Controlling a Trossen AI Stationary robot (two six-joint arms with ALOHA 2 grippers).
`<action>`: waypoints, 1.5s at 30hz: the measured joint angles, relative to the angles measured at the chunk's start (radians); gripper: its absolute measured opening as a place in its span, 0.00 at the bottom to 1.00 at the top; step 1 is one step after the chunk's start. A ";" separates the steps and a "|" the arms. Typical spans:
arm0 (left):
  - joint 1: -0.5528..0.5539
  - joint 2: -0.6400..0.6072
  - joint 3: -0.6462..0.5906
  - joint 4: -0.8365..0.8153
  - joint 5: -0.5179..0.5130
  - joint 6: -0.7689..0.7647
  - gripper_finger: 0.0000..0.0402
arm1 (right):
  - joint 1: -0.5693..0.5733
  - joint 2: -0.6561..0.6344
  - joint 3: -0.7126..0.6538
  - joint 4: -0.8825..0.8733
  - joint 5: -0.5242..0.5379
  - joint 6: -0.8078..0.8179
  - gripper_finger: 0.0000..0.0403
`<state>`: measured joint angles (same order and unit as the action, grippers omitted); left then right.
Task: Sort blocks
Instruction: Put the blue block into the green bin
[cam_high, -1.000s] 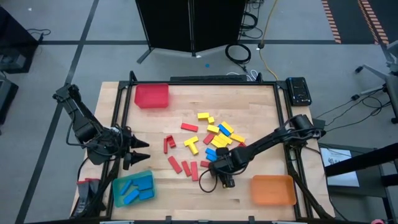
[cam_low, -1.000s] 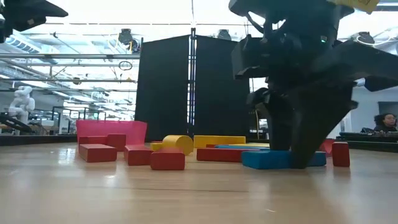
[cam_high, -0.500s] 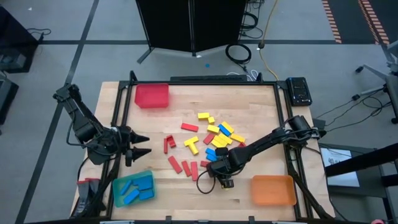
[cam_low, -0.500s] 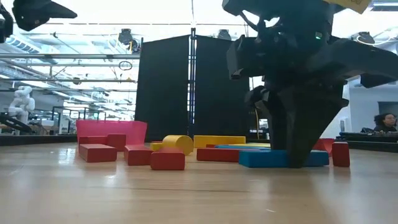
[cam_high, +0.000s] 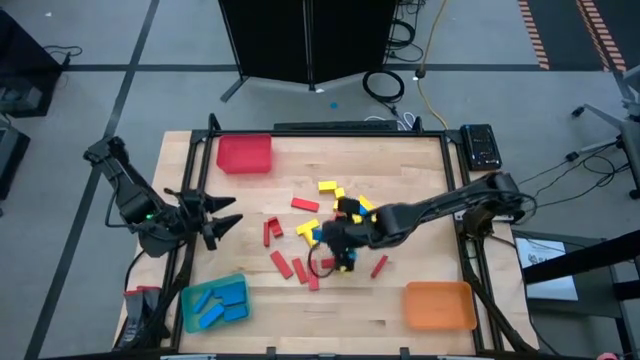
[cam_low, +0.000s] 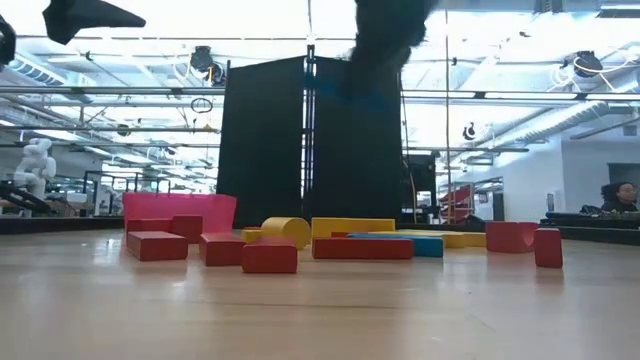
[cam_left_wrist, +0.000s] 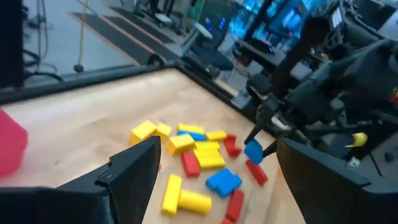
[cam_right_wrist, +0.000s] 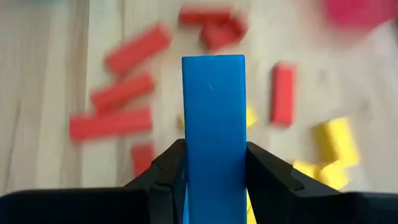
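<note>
Blue block (cam_right_wrist: 214, 124) clamped between right gripper (cam_right_wrist: 214, 171) fingers above mid-desk blocks (cam_high: 340, 215); left gripper (cam_high: 225, 218) fingers spread wide, empty.

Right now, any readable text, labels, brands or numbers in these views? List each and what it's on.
None readable.
Blocks: plain red, blue and yellow; the blue block in the right claw carries no marking.
Trays: the red tray, teal tray and orange tray are unmarked.
Black device at the table's right edge: any lettering is too small to read.
</note>
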<state>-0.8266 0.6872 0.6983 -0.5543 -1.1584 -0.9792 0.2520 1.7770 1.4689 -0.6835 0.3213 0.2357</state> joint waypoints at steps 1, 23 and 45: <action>0.014 -0.003 0.000 0.030 -0.003 0.036 0.81 | -0.011 -0.015 0.002 0.033 0.006 -0.007 0.28; 0.474 0.076 0.001 0.911 0.467 0.674 0.81 | -0.155 -0.204 0.008 0.634 0.027 -0.154 0.28; 0.715 0.406 0.117 1.073 0.498 0.829 0.81 | -0.204 -0.187 0.008 0.594 0.341 -0.147 0.28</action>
<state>-0.1120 1.0932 0.8154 0.5185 -0.6605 -0.1505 0.0477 1.5898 1.4765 -0.0892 0.6628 0.0887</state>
